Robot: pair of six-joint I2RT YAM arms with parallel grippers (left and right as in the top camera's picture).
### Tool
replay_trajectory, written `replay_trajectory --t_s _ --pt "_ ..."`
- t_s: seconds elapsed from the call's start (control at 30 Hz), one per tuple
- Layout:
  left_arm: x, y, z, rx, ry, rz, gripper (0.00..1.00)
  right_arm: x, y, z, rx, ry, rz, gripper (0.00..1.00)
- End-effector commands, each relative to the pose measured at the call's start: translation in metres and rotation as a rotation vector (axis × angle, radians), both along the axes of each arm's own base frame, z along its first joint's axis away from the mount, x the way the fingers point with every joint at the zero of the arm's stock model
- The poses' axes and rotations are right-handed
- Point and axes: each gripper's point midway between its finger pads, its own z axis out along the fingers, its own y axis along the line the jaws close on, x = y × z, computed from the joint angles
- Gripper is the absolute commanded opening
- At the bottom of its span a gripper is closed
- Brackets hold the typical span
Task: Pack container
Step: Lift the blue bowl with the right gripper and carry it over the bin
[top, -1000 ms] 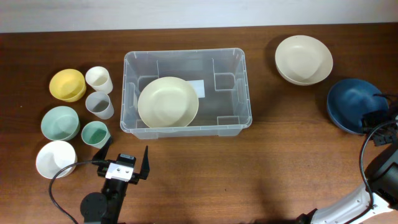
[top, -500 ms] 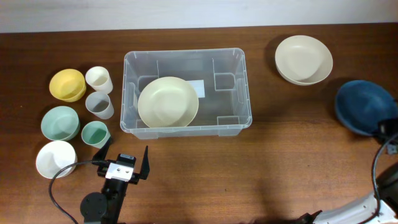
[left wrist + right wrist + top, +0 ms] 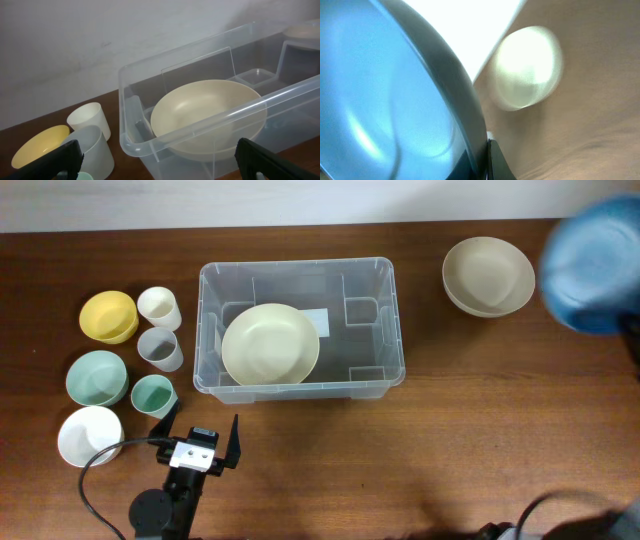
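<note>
The container is a large clear bin at the table's middle, with a cream bowl lying in its left half. A blue bowl hangs blurred and raised at the far right, above the table. In the right wrist view my right gripper is shut on the blue bowl's rim. My left gripper is open and empty near the front edge, in front of the container's left corner. Its dark fingers frame the bottom of the left wrist view.
A second cream bowl sits at the back right. Left of the container stand a yellow bowl, a white cup, a grey cup, a green bowl, a green cup and a white bowl.
My right gripper has lifted the blue bowl off the table at the right and carried it up and toward the back. The left arm has not moved.
</note>
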Motion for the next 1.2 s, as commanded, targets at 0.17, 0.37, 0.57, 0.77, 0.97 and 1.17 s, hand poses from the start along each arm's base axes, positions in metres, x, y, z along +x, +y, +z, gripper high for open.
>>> replay_trajectory --t_s 0.17,0.37,0.57,0.77,0.97,1.17 --pt "0.000 0.002 -0.001 0.012 0.001 0.008 0.99 0.027 0.235 0.032 -0.210 -0.045 0.435 0.04" --pt "0.000 0.002 -0.001 0.012 0.000 0.008 0.99 0.046 0.375 -0.035 -0.255 0.055 0.642 0.04" --pt "0.000 0.002 -0.001 0.012 0.001 0.008 0.99 0.055 0.427 -0.092 -0.266 0.120 0.749 0.04" --pt "0.000 0.002 -0.001 0.012 0.001 0.008 0.99 0.066 0.437 -0.134 -0.280 0.181 0.757 0.04" --pt "0.000 0.002 -0.001 0.012 0.001 0.008 0.99 0.077 0.434 -0.170 -0.318 0.240 0.726 0.04" --pt "0.000 0.002 -0.001 0.012 0.001 0.008 0.99 0.077 0.434 -0.192 -0.323 0.287 0.731 0.04"
